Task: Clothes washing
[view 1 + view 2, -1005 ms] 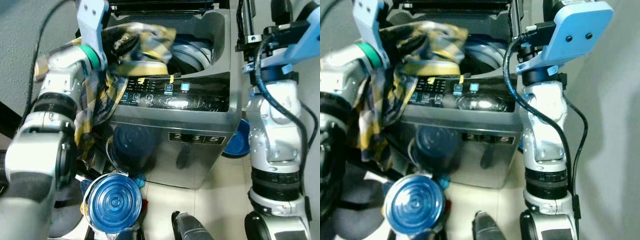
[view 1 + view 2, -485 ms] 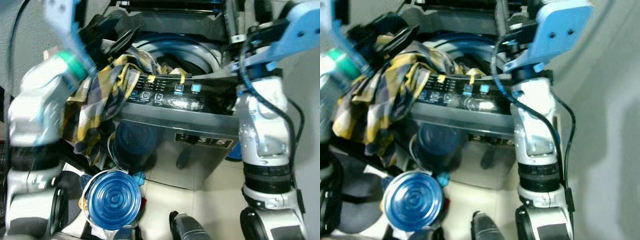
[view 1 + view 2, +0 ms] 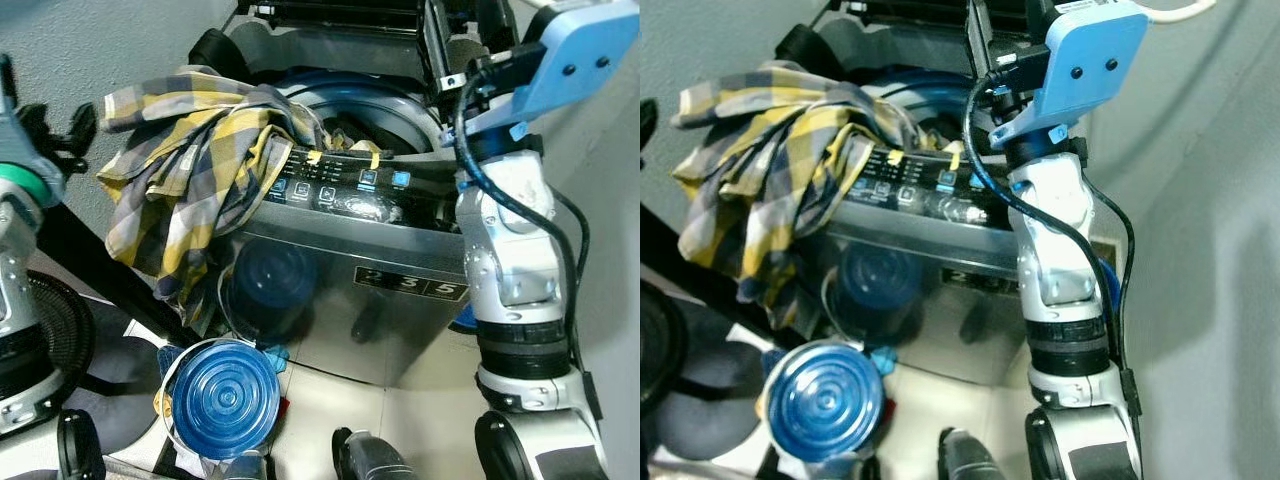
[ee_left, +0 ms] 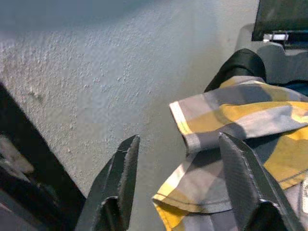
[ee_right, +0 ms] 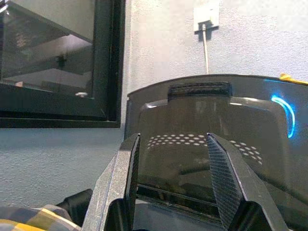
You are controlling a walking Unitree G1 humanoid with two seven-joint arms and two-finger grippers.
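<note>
Plaid shirt (image 3: 195, 170) drapes the washing machine (image 3: 380, 300) rim at nine o'clock, not yet inside; left gripper (image 4: 187, 187) and right gripper (image 5: 171, 185) both spread, empty.

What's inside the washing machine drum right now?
Through the open top of the washing machine, the blue drum rim and some dark laundry show. The plaid shirt draped over the left front corner covers that side, so the drum's depth is hidden.

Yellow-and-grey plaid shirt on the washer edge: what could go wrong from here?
1. The yellow-and-grey plaid shirt is draped over the silver top-load washing machine's front left corner, mostly hanging outside the drum; it could slide to the floor.
2. The left gripper is open and off the shirt, so nothing holds it.
</note>
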